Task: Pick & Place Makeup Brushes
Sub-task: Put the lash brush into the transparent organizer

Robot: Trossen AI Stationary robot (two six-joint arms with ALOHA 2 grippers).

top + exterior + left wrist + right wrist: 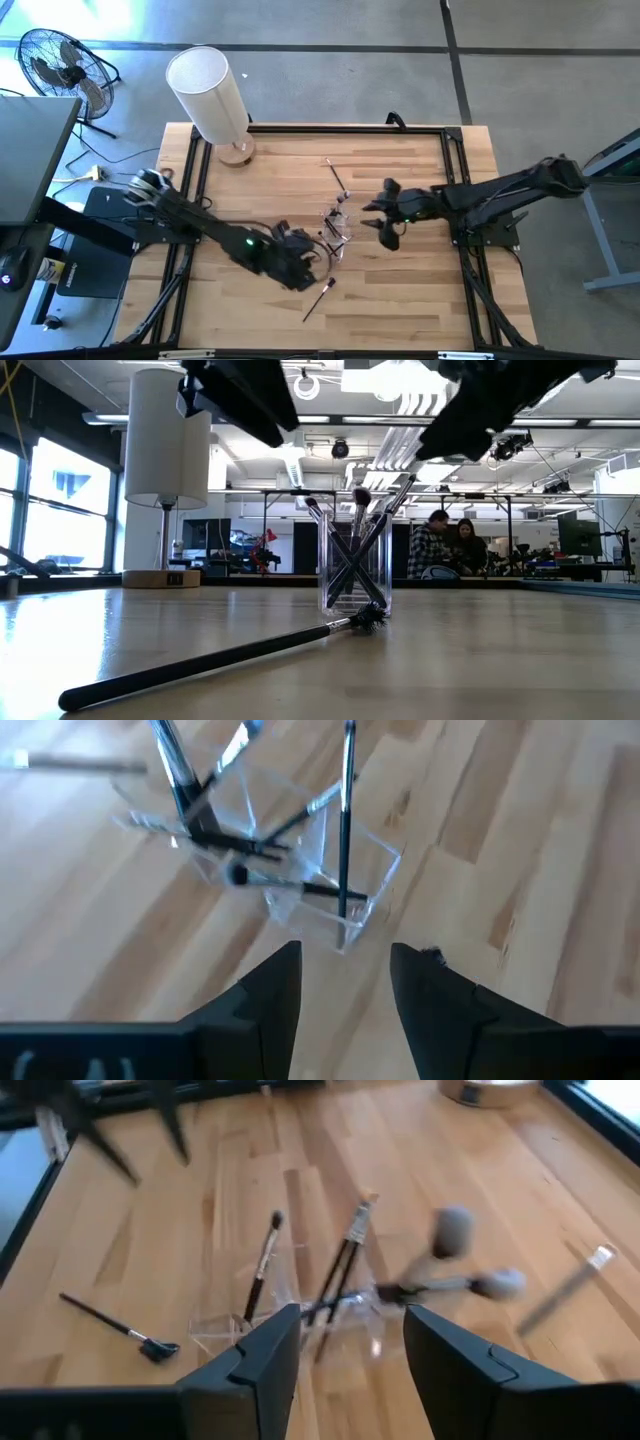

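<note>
A small clear plastic cup [336, 228] stands upright at the table's middle and holds several makeup brushes [355, 530], which lean crossed against its rim. It also shows in the left wrist view [300, 860] and the right wrist view [250, 1325]. One dark brush [318, 298] lies flat on the table near the front; it also shows in the low view [220, 658]. Another brush [338, 178] lies flat beyond the cup. My left gripper [345, 980] is open and empty, above the table just left of the cup. My right gripper [350, 1345] is open and empty, just right of the cup.
A white cylinder lamp [210, 90] on a wooden base [237, 152] stands at the table's far left corner. A black frame [320, 130] runs along the table's edges. A fan [60, 65] stands off the table. People [450, 545] sit in the room beyond.
</note>
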